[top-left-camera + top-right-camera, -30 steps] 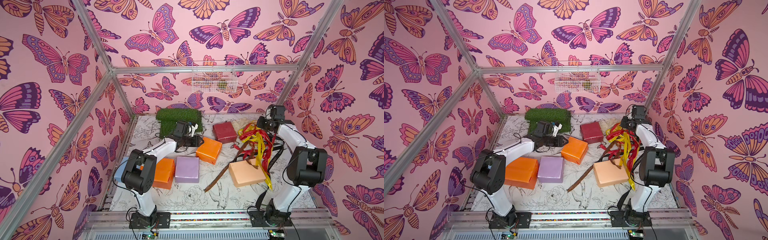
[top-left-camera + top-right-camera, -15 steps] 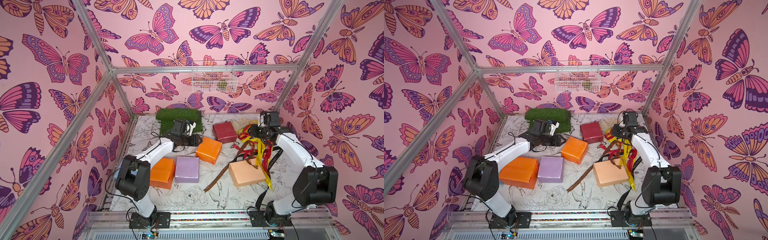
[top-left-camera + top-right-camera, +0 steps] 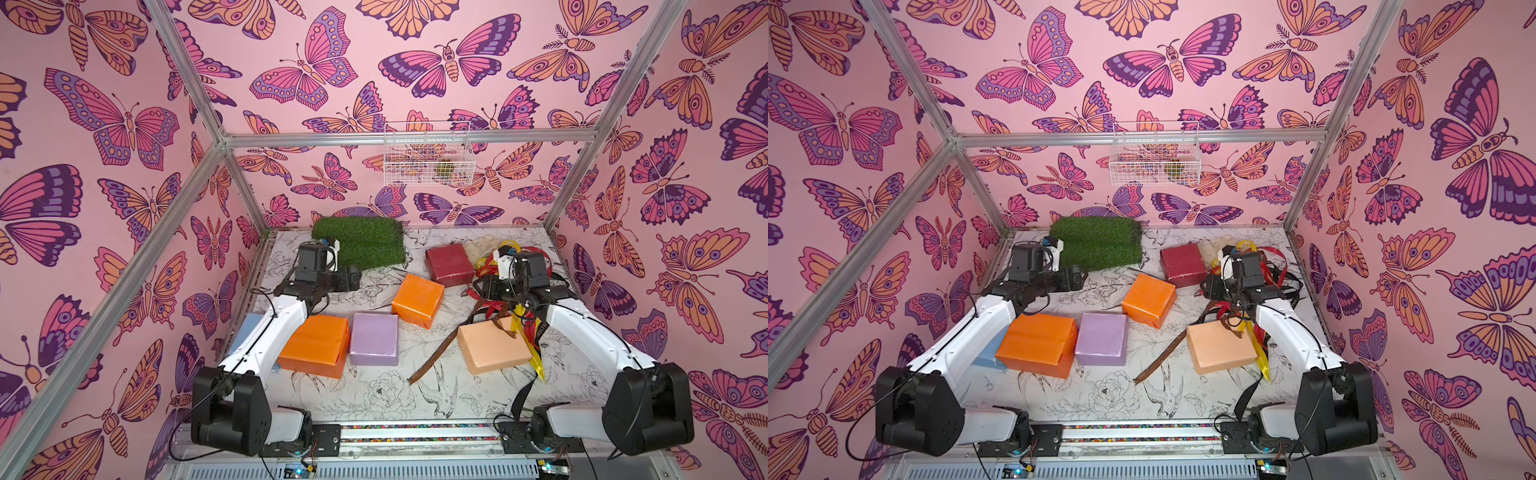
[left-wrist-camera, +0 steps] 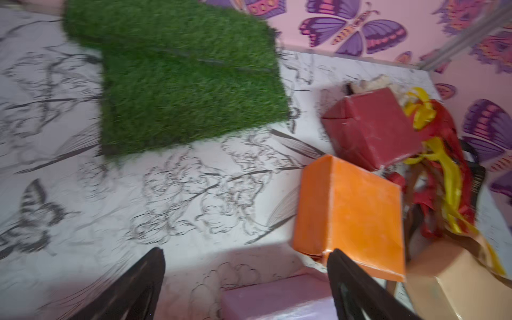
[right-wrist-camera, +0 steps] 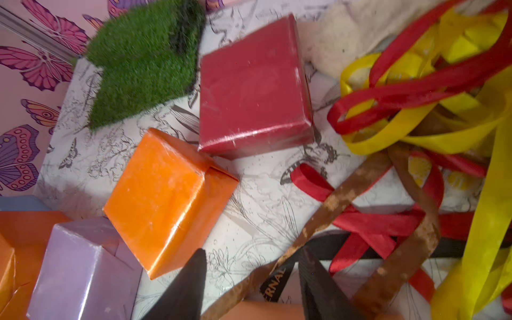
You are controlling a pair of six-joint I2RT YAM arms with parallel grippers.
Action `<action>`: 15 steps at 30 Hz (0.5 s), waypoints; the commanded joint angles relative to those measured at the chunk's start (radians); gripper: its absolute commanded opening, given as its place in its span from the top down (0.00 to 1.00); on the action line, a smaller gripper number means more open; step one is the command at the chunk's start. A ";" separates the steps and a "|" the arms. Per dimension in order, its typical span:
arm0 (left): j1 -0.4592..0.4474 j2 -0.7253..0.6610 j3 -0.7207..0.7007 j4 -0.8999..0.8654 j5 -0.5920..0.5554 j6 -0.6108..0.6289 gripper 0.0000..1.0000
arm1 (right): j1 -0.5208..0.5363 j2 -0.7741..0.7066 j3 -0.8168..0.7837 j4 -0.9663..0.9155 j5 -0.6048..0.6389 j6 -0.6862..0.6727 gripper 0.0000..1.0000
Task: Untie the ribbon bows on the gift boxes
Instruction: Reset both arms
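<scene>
Sprawling in a loose heap of ribbons (image 5: 410,130), red, yellow, brown and black, at the far right of the table (image 3: 395,395), just right of the dark red box (image 3: 449,264) and draped over the right edge of the peach box (image 3: 490,349). Trailing leftward and nearer with one brown ribbon (image 3: 436,357). Poised above the heap with the right end effector (image 5: 253,249), jaws apart, black lettered ribbon (image 5: 273,279) lying between them. Ranged to the left: small orange box (image 3: 417,300), lilac box (image 3: 374,338), large orange box (image 3: 316,349), pale blue box (image 3: 249,326) half hidden by the left arm. Hovering near the green turf mat (image 3: 361,243) with the left end effector (image 4: 246,250), jaws wide apart and empty.
</scene>
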State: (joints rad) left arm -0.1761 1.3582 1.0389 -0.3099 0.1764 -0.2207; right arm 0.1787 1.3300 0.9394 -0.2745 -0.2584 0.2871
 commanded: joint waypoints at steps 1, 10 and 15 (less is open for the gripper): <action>0.054 -0.045 -0.093 0.067 -0.134 0.054 0.03 | 0.002 -0.020 -0.015 0.098 0.013 -0.075 0.41; 0.237 -0.050 -0.365 0.410 -0.096 0.063 0.00 | -0.021 -0.051 -0.123 0.262 0.194 -0.167 0.25; 0.323 -0.032 -0.489 0.637 -0.048 0.026 0.00 | -0.117 -0.090 -0.241 0.426 0.203 -0.153 0.22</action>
State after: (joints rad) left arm 0.1158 1.3025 0.6079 0.1623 0.0944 -0.1734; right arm 0.1066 1.2678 0.7357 0.0204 -0.1017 0.1482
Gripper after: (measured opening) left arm 0.999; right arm 0.784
